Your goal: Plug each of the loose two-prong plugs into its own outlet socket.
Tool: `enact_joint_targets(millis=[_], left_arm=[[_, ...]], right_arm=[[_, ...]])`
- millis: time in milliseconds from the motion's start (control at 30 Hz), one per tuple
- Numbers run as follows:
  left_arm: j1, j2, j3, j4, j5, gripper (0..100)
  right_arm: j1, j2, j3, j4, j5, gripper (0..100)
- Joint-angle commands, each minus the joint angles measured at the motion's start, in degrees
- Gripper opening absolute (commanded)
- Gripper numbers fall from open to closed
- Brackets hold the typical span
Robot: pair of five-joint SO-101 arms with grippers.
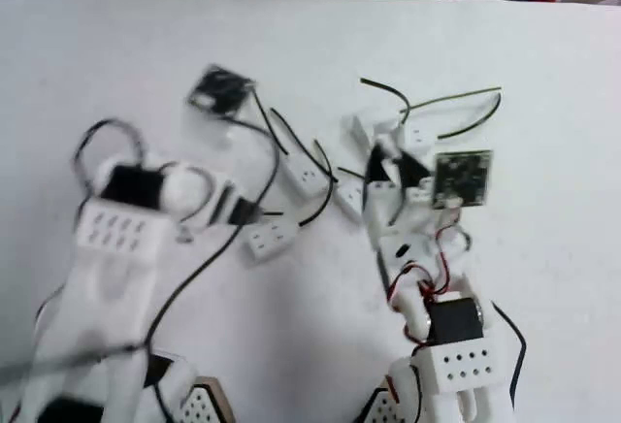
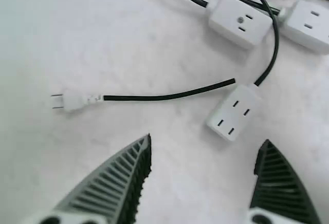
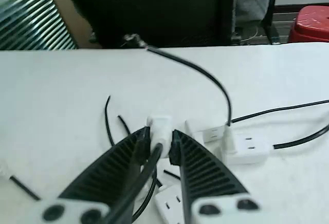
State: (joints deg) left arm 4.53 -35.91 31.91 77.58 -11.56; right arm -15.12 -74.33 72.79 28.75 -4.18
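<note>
Plug (image 3: 159, 124) on a black cord is pinched fast in your right gripper (image 3: 160, 141) mid-table, with white sockets (image 3: 248, 148) crowding it. Your left gripper (image 2: 205, 144), jaws spread, hangs over a loose plug (image 2: 69, 101) and a two-outlet block (image 2: 234, 113). Open white table (image 1: 543, 45) runs to the far edge, and a red object (image 3: 310, 22) stands beyond.

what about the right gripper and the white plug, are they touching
Touching. The right wrist view shows the right gripper shut on the white plug, its jaws pressed against both sides of the plug with no gap.
</note>
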Motion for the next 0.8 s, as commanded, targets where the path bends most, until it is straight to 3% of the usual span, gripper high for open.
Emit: enact_joint_targets(millis=[0, 167, 333, 533, 767], left_arm=[[-6.46, -11.56, 6.59, -4.40, 0.18, 32], [-15.78, -21.14, 20.92, -13.71, 2.99, 32], [-22.55, -26.33, 33.58, -23.47, 4.13, 32], [-27.47, -28.70, 42.20, -30.33, 7.38, 32], [-29.41, -28.97, 43.16, -30.86, 7.47, 32]], right_arm=[[-6.37, -0.48, -1.05, 3.47, 2.11, 1.7], [-17.63, 7.60, -5.45, 10.51, 2.11, 1.7], [-25.27, 21.32, -10.20, 9.01, 2.11, 1.8], [-26.77, 35.47, -17.49, 8.22, 2.11, 1.8], [-27.03, 46.29, -19.60, 2.07, 2.11, 1.8]])
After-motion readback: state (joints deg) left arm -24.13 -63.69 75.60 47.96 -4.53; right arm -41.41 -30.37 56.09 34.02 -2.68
